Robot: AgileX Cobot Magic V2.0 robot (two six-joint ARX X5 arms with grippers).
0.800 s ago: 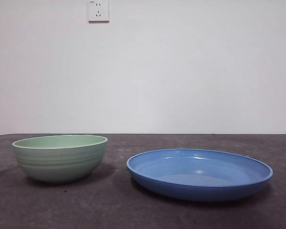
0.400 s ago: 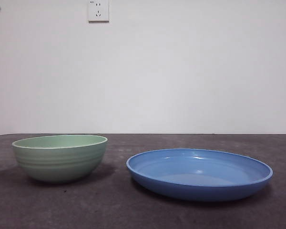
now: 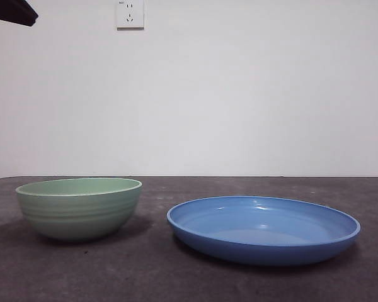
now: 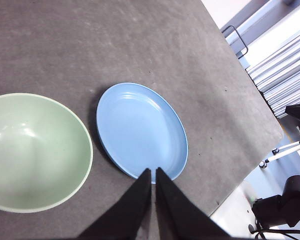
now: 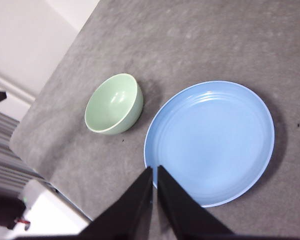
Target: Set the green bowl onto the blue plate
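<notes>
The green bowl (image 3: 79, 207) stands upright and empty on the dark table, left of the blue plate (image 3: 263, 229), with a small gap between them. Both show in the left wrist view, the bowl (image 4: 32, 150) and the plate (image 4: 140, 130), and in the right wrist view, the bowl (image 5: 114, 104) and the plate (image 5: 210, 140). My left gripper (image 4: 153, 172) is shut and empty, high above the table at the far left. My right gripper (image 5: 154, 170) is shut and empty, high above the plate's edge. A black arm tip (image 3: 9, 11) shows at the front view's top left corner.
The dark grey table (image 3: 176, 277) runs to a white wall with a socket (image 3: 130, 14). The table's edge and stands beyond it (image 4: 280, 205) show in the left wrist view.
A black arm tip has come further into the front view's top left corner. The bowl and the plate have not moved.
</notes>
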